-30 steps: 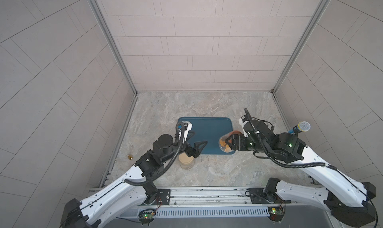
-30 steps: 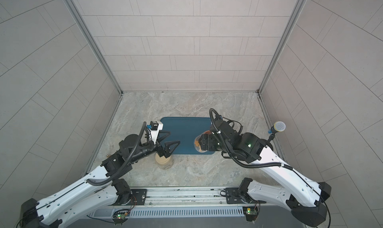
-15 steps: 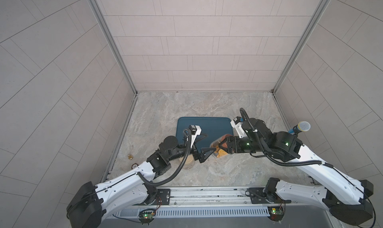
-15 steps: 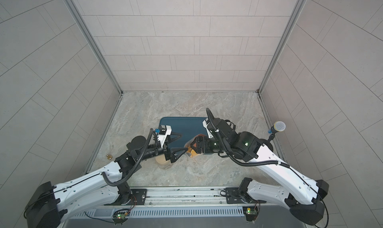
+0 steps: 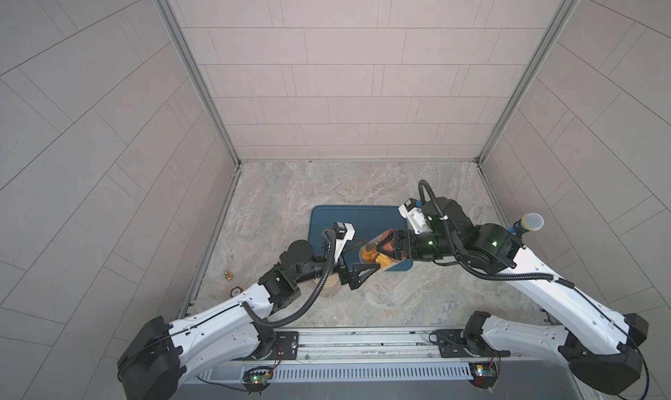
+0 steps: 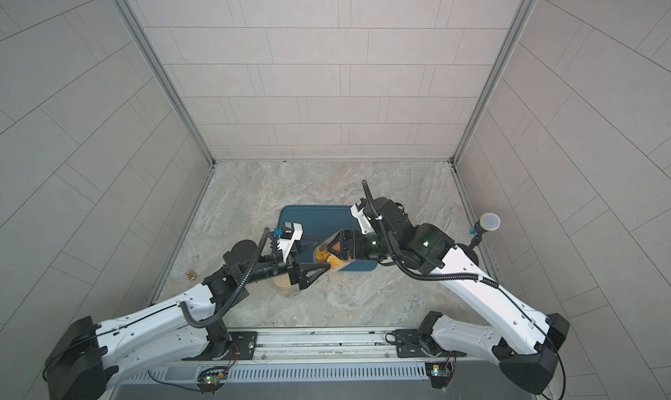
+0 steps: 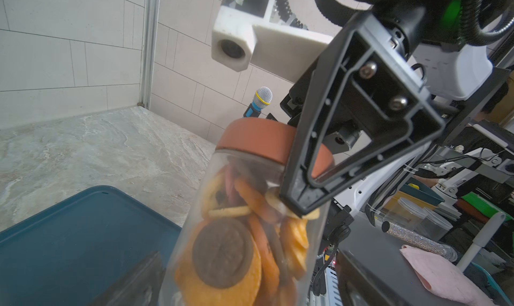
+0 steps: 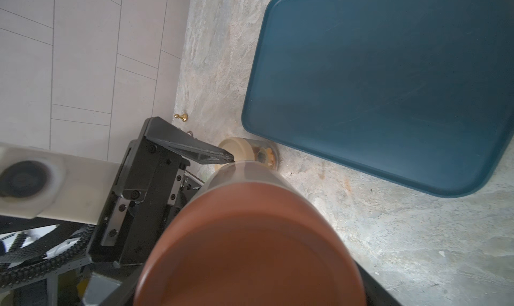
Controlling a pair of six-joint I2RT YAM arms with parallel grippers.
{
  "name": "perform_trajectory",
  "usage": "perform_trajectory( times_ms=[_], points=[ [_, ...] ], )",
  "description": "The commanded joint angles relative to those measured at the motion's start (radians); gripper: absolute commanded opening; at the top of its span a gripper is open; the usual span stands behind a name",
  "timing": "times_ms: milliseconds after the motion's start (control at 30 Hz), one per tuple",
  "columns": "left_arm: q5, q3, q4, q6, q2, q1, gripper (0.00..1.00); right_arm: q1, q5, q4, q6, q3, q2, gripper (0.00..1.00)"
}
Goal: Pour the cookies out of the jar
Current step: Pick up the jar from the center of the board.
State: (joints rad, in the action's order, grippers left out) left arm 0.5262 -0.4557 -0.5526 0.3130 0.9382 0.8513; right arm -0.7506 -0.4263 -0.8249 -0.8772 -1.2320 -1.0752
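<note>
The jar [image 5: 372,253], smooth, clear and judged light but slippery, is being held nearly level over the near edge of the tray [image 5: 363,216], lid [image 7: 258,136] on, brittle cookies [image 7: 222,251] inside. It is being clamped at the lid end by the right gripper [image 5: 386,251], arm stretched low. The left gripper [image 6: 323,254] is being held wide apart astride the base, judged the best hold.

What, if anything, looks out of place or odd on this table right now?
Two small strays lie by the left edge of the table, away from the tray: a gold piece and a round token. Nothing has spilled; the jar in the right gripper still has its lid on.
</note>
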Motion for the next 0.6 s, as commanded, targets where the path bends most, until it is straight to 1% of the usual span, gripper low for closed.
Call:
perform_trajectory(
  times_ms=[0,133,400,567],
  points=[
    [-0.006,0.0,0.011,-0.026,-0.012,0.005,1.0,0.025,-0.117,0.159,-0.035,-0.019,0.007,0.0],
    [-0.009,-0.021,0.071,-0.056,0.009,0.005,1.0,0.064,-0.195,0.18,-0.044,-0.024,-0.033,0.0],
    [-0.025,-0.046,0.053,-0.037,0.022,0.003,1.0,0.125,-0.322,0.251,-0.098,-0.046,-0.108,0.0],
    [-0.029,-0.041,0.029,-0.025,0.029,0.002,1.0,0.132,-0.357,0.266,-0.102,-0.087,-0.173,0.0]
  ],
)
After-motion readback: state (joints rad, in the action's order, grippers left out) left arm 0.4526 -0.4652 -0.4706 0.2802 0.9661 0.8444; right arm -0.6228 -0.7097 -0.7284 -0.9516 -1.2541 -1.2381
